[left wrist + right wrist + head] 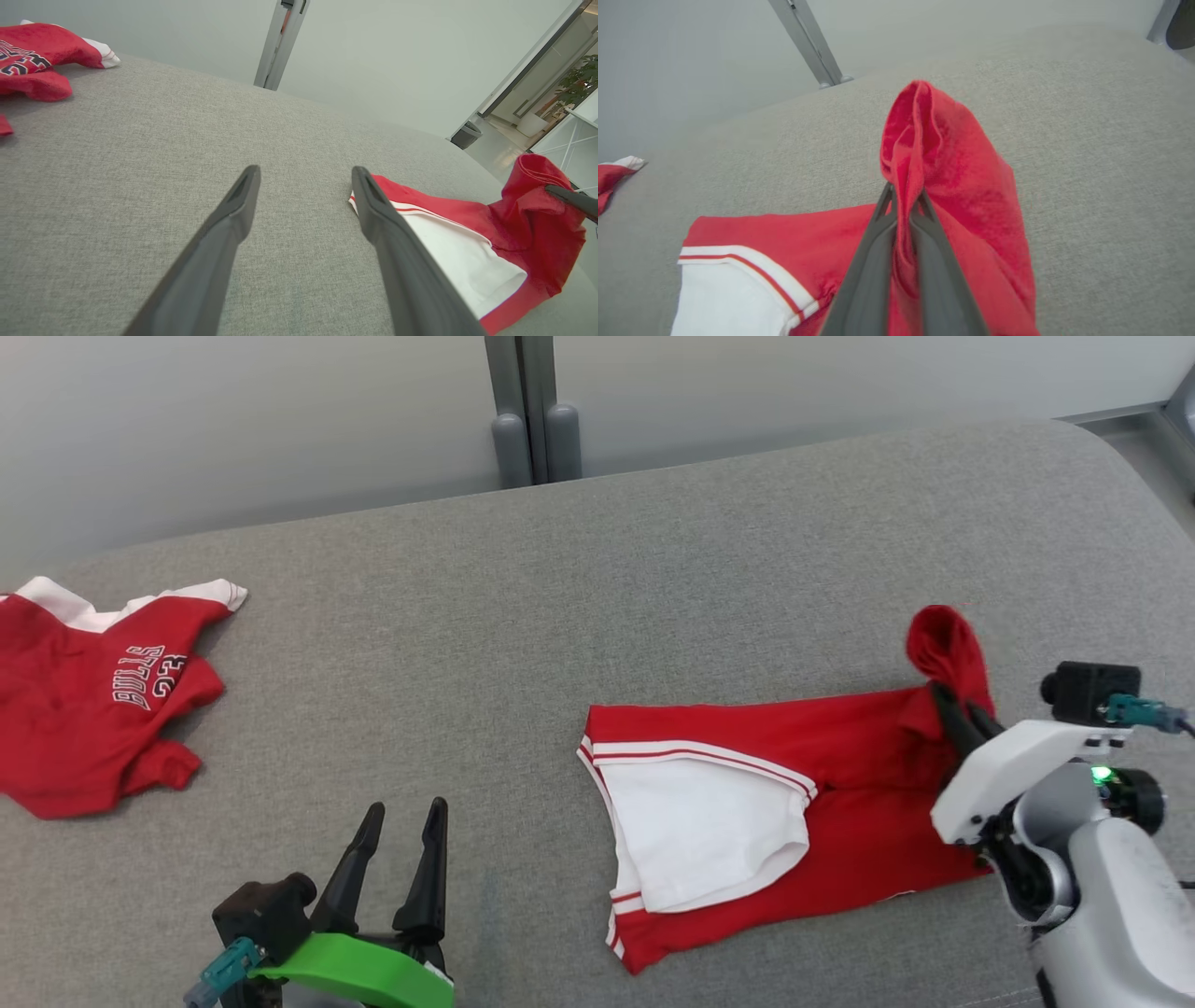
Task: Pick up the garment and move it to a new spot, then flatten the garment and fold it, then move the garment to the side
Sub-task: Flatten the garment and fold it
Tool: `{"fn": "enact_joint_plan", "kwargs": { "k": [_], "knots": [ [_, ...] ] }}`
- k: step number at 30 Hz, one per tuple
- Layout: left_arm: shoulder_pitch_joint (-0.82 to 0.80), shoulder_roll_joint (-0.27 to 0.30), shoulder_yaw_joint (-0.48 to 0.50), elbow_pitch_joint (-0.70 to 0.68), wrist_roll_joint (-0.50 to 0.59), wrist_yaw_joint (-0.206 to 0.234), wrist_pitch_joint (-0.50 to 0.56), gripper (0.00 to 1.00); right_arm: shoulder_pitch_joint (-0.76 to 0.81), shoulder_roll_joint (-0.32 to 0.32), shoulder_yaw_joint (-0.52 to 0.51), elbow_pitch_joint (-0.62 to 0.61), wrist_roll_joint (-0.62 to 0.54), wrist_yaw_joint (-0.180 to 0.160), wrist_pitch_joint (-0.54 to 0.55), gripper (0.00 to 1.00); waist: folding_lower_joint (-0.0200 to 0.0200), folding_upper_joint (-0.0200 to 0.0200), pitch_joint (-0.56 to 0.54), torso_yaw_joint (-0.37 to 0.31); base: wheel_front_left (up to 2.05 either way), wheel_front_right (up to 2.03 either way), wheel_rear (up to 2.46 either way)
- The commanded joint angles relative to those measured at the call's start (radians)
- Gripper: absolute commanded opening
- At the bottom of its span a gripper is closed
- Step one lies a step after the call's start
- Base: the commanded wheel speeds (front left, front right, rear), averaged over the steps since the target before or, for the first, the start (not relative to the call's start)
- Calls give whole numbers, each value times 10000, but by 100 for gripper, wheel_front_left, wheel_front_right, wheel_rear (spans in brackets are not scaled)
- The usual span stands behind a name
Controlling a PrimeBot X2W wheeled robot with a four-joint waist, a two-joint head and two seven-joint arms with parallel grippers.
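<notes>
While its two long fingers are pressed almost together, the right claw (952, 700) pinches a bunched fold of the garment (840, 747) at that garment's right end. The right wrist view shows red cloth squeezed between the fingers (873, 261) and rising past their tips in a rounded, upright peak. Below the pinch the garment lies on the grey fabric surface (579, 597), spread fairly flat with a few creases near the grip. Its left half carries a white panel (700, 831) edged above and below with red-and-white striped trim (700, 754), and the panel's lower right edge curls a little over the red cloth. The pale wrist housing (1008, 765) of that arm sits over the garment's right edge, with a small green light (1102, 773) lit just beside it.

The left claw (405, 807) stands to the left of the garment, apart from it, with its fingers spread wide and nothing between them. In the left wrist view one finger (397, 242) crosses in front of the garment's striped corner, though the head view shows bare surface between the two. A green part (355, 971) sits at the base of that claw.

Far to the left of the garment, well apart, a second red top (84, 709) lies crumpled, with white edges and the lettering "BULLS 23". Beyond the garment, past the far edge of the surface, a grey upright post (532, 411) stands against a pale wall.
</notes>
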Motion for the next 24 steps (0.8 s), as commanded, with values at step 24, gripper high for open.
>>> {"fn": "enact_joint_plan", "kwargs": {
  "k": [24],
  "knots": [
    [-359,-396,224,300,278,-310,-29,100,-248,995,5039,754,2323,-10,-922,22,0,0,130,705,0,0,0]
  ]
}}
